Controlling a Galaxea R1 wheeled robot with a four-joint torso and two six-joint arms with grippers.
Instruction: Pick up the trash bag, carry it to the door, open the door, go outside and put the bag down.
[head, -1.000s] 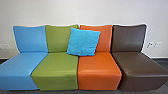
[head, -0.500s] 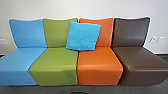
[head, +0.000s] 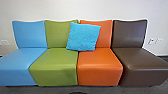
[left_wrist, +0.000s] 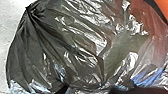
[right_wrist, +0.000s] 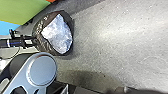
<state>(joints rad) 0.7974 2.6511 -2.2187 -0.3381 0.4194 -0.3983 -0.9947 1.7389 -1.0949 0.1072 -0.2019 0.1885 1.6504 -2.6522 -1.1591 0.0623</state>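
Item: head camera's outlook, shifted. Against one second ago it takes in a wider strip of grey floor (head: 57, 90) along the fronts of the four seats (head: 100, 58), and a narrower band of pale wall (head: 82, 10) above their backs.
Item: one dark shape (head: 78, 93), too little of it showing to identify; come into sight at the lower edge since a second ago.
Item: outlook again, against half a second ago. Slightly more wall over the seat backs; the wall plates (head: 159, 41) beside the brown seat (head: 130, 35) appear farther in from the edge.
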